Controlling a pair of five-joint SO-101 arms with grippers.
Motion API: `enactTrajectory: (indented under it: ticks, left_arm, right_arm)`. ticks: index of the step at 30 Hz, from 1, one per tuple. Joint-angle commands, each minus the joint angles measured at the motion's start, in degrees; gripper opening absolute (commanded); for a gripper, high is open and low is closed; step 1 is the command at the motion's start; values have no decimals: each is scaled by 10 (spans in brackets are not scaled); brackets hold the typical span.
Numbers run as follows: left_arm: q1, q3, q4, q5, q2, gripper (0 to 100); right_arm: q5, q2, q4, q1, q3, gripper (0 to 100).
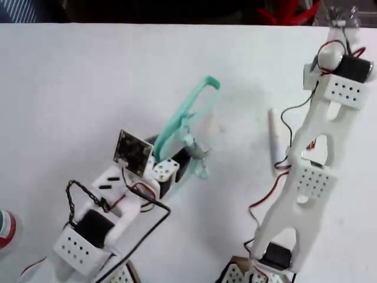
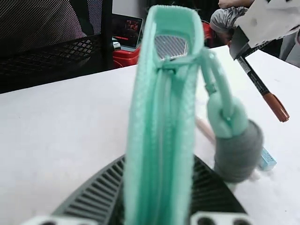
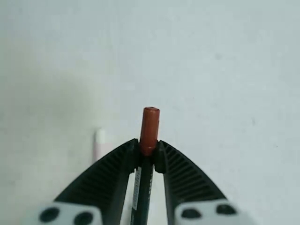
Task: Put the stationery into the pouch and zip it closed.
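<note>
Risk of snag | my left pincer (image 2: 158, 178) is clamped on the pouch (image 2: 159, 117), held on edge over the surface (image 1: 88, 76) | my right pincer (image 3: 147, 147) is clamped on the pen (image 3: 150, 124), beside the pouch | its narrow mouth may catch the pen and twist the pouch free.

Mint-green fabric zip pouch (image 2: 161, 93) stands on edge, pinched in the left gripper (image 2: 159, 164), mouth gaping at the far end, grey-wrapped zip pull (image 2: 236, 150) hanging alongside. Black pen with red-brown cap (image 3: 150, 126) is clamped in the right gripper (image 3: 148, 149), off the tabletop (image 1: 88, 76). White cylindrical stick (image 1: 275, 144) lies flat there.
</note>
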Motion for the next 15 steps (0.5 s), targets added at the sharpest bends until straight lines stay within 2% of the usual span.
enactTrajectory:
  ticks: [1, 6, 15]
  left_arm:
    - [-1, -17, -11, 2, -5, 146]
    - [-1, -16, -11, 2, -5, 146]
    - [-2, -16, -10, 2, -5, 146]
  right_arm:
    - [-8, -177, 5, -43, 157, 18]
    - [-8, -409, -16, -116, 419, 18]
    - [-8, -718, -153, -169, 705, 18]
